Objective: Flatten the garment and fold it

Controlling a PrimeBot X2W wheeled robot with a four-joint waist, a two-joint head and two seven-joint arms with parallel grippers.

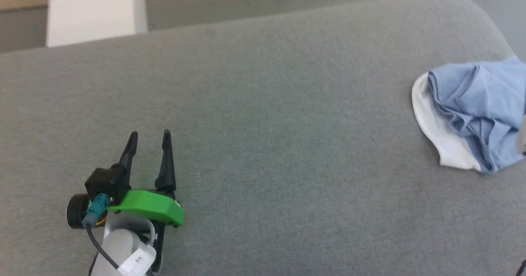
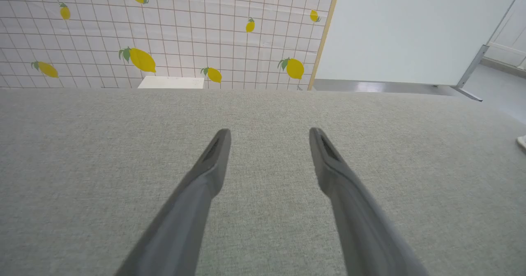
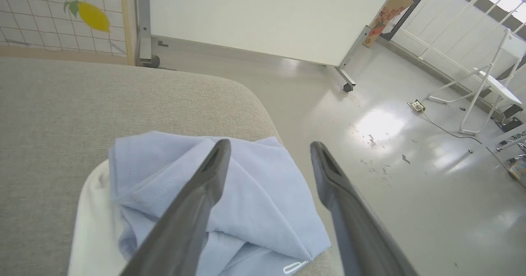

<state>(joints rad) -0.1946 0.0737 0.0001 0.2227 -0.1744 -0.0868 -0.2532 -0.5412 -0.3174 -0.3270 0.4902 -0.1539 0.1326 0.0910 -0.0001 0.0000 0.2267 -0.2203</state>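
The crumpled T-shirt [image 1: 481,103] lies bunched at the desk's [image 1: 287,124] right corner, and the right gripper [image 3: 270,144] is open above it, probably drawing back to rest after letting it go, while the left gripper [image 1: 150,134] sits open and empty well away.

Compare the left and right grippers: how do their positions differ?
Beneath: the left gripper is over bare grey cushion; the right gripper is over the crumpled garment. Place: left gripper well inside the cushion, right gripper at its rounded corner, by the floor. Both jaws stand open, empty.
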